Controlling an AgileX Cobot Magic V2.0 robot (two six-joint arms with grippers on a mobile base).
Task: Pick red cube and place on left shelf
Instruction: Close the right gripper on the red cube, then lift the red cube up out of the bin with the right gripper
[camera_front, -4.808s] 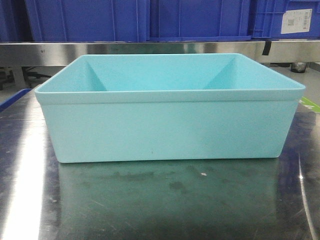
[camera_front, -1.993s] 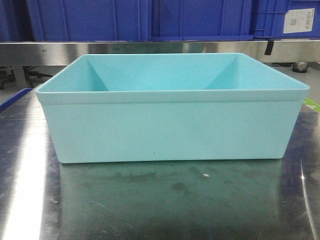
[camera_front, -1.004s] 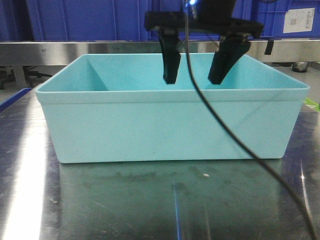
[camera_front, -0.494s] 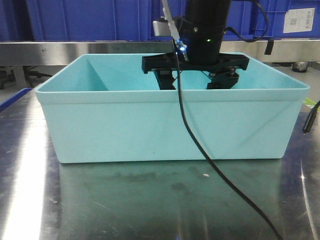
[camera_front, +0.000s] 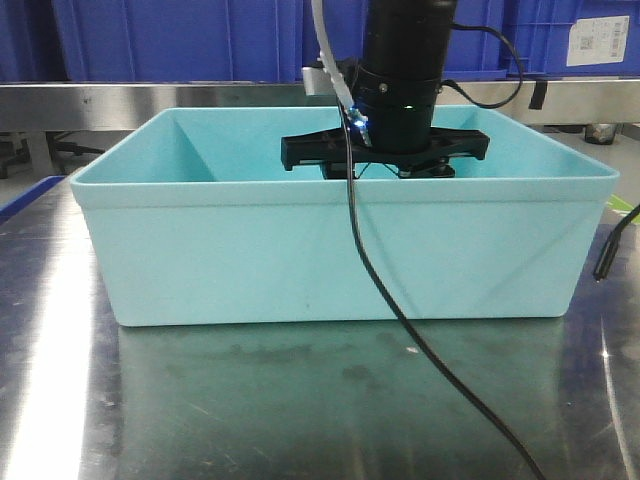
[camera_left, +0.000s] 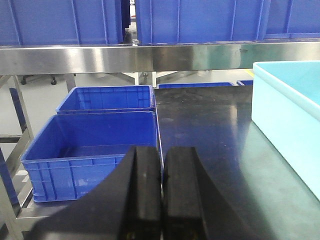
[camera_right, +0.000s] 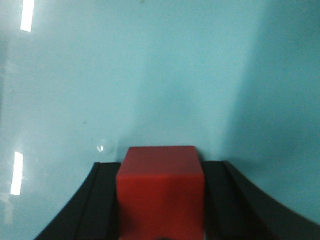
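Observation:
The red cube (camera_right: 160, 192) rests on the floor of the teal bin (camera_front: 340, 250) and shows only in the right wrist view. My right gripper (camera_right: 160, 165) is lowered into the bin, with its black fingers (camera_right: 106, 200) pressed against both sides of the cube and no gap showing. In the front view its black body (camera_front: 385, 150) sits at the bin's rim, and the near wall hides the fingers and the cube. My left gripper (camera_left: 161, 150) is shut and empty, to the left of the bin over the dark tabletop edge.
A steel shelf rail (camera_front: 150, 100) carrying blue crates (camera_front: 170, 40) runs behind the bin. Two blue crates (camera_left: 95, 150) stand low to the left of the table. A black cable (camera_front: 400, 320) hangs in front of the bin. The bin corner shows in the left wrist view (camera_left: 285, 110).
My right arm came down from above into the teal bin, open at first. Its fingers have sunk below the rim. The bin has not moved.

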